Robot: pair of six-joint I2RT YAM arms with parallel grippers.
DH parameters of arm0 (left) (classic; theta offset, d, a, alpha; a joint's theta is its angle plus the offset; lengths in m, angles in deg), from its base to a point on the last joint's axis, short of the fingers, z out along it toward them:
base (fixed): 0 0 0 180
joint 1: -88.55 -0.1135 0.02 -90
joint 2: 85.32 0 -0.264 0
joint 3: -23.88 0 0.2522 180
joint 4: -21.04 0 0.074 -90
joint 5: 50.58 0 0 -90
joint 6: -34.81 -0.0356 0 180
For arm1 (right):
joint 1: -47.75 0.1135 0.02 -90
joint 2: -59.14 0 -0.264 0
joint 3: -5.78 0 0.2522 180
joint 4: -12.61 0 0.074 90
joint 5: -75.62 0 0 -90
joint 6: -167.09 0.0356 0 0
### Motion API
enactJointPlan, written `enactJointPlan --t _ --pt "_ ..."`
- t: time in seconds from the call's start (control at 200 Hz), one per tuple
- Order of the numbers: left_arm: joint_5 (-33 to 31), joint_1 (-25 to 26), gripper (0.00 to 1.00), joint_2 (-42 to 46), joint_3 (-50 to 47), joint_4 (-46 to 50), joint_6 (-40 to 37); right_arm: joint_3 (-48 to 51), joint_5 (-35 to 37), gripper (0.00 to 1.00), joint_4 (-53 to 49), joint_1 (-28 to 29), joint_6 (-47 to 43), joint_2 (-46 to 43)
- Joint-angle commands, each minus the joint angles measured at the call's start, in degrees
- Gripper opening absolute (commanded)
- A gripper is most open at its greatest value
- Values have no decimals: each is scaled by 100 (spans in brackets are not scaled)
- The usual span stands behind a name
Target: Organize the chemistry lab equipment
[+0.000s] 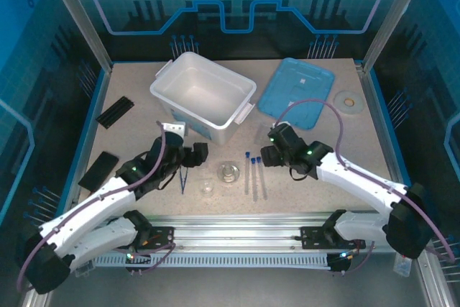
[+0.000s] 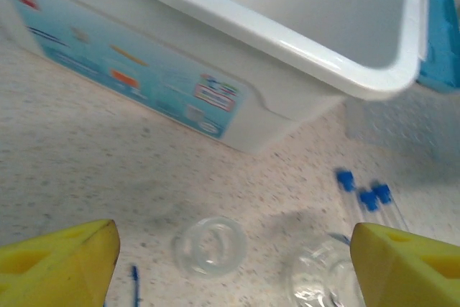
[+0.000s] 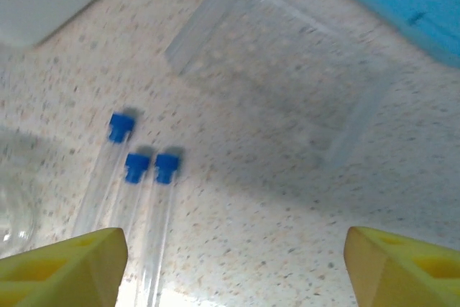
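Clear glass beakers [image 1: 228,172] sit at the bin's [image 1: 203,95] 6 o'clock, tubes [image 1: 254,174] lying flat at 5 (rack [image 3: 287,70] not loaded yet). Left hand [image 2: 233,257] and right hand [image 3: 233,264] both gape wide, empty, probably to straddle a pick.

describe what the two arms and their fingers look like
The left arm and right arm have white links, black joints and bases, and small green lights. Each trails a looping purple cable. The left fingers and right fingers are chunky yellow wedges.
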Motion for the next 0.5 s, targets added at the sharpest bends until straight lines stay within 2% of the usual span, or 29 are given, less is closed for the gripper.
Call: enactJointPlan --t 0.0,0.175,0.495 --pt "658 94 84 -194 190 -63 -211 -254 -230 76 -376 257 317 334" --pt "1020 197 78 -441 186 -265 -255 -246 -367 65 -403 576 603 795" --pt "970 552 75 -668 160 -393 -234 -255 -469 56 -283 736 813 1574"
